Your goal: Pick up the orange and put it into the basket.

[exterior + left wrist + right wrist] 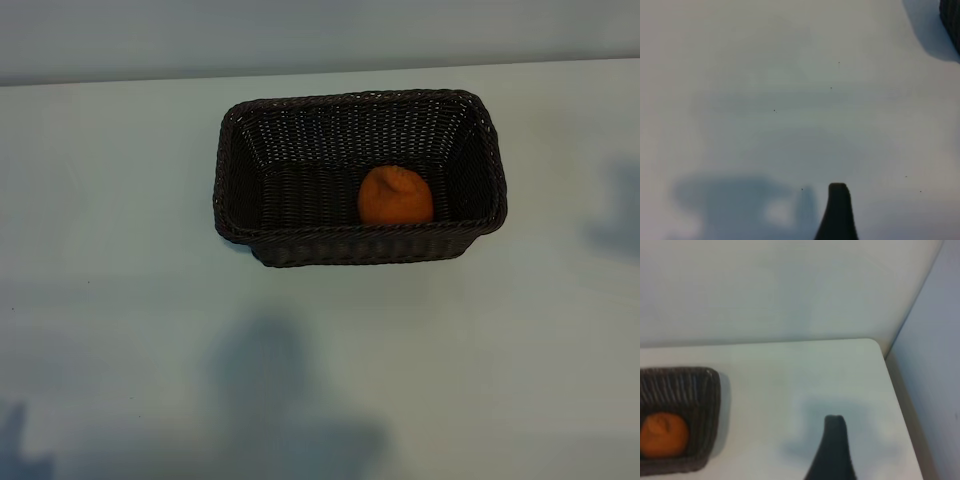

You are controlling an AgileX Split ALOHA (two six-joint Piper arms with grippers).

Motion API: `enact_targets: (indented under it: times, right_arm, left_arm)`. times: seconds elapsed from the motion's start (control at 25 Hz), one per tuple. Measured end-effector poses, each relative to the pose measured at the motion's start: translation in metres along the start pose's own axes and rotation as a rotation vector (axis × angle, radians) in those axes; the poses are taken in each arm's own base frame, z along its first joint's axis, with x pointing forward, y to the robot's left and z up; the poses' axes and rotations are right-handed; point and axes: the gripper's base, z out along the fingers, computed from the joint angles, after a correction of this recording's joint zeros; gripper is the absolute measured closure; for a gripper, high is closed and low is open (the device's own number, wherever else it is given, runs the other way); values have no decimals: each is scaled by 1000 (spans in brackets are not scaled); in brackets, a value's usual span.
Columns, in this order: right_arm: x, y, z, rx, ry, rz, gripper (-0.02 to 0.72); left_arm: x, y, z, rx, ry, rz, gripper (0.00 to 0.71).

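Note:
The orange [395,196] lies inside the dark-brown wicker basket [232,170], toward its right front corner, dimpled top up. Neither arm shows in the exterior view; only their shadows fall on the table. In the right wrist view one dark finger [834,450] of my right gripper hangs over bare table, well to the side of the basket [707,390] and the orange [662,434]. In the left wrist view one dark finger [838,212] of my left gripper hangs over bare table, with a corner of the basket [951,20] far off. Both grippers are open and hold nothing.
The basket stands toward the back of the pale table [120,330], near the wall. The right wrist view shows the table's rounded back corner [874,343] and its side edge [905,405] close to my right gripper.

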Motion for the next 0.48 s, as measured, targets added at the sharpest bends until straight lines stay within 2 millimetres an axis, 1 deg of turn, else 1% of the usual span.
enact_targets:
  times: [0.08, 0.24, 0.48]
  right_arm:
    - [15, -2, -10, 16, -12, -10, 125]
    - [47, -5, -20, 30, -20, -15, 125]
    - [96, -6, -19, 16, -23, -20, 125]
  left_arm:
    - [0, 0, 0, 0, 0, 0, 118]
    - [0, 0, 0, 0, 0, 0, 118]
    - [0, 0, 0, 0, 0, -6, 118]
